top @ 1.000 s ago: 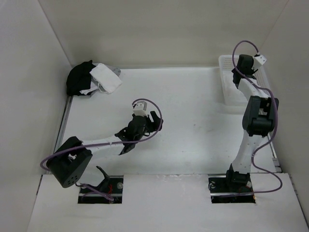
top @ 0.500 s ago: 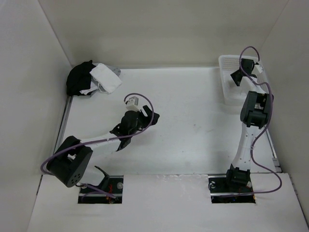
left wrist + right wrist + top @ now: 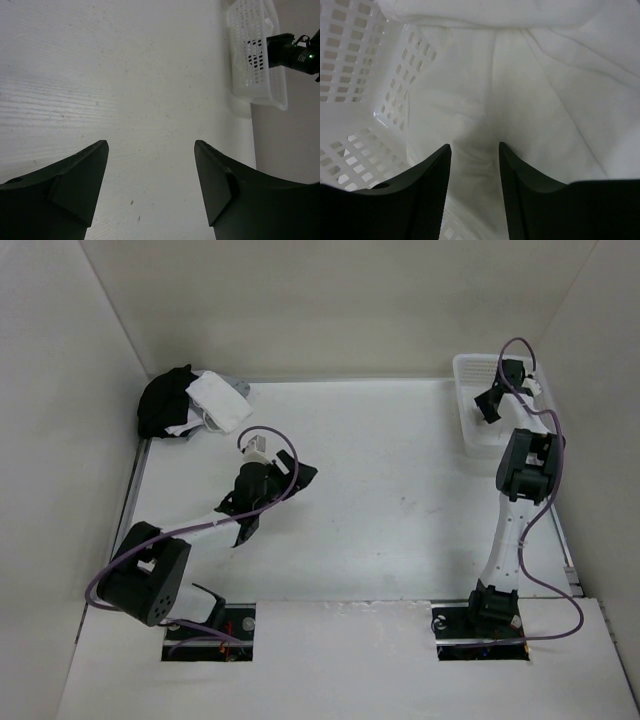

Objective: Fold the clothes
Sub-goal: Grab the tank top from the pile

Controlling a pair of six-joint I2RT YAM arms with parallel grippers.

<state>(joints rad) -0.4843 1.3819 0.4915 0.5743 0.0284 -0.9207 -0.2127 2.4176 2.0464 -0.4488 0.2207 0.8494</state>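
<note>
We see white clothes (image 3: 535,95) in a white basket (image 3: 355,65) patterned with grid holes, a black left gripper (image 3: 150,150) and right gripper (image 3: 473,150), purple cables (image 3: 515,339), and a black-and-white heap (image 3: 185,405) upper left.

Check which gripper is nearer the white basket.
Right. The right gripper is inside the basket over a white garment; the left gripper hovers above the table, far across from it.

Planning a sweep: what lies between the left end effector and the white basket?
Nothing; bare white table runs from the left end effector to the white basket, per left wrist and top views.
</note>
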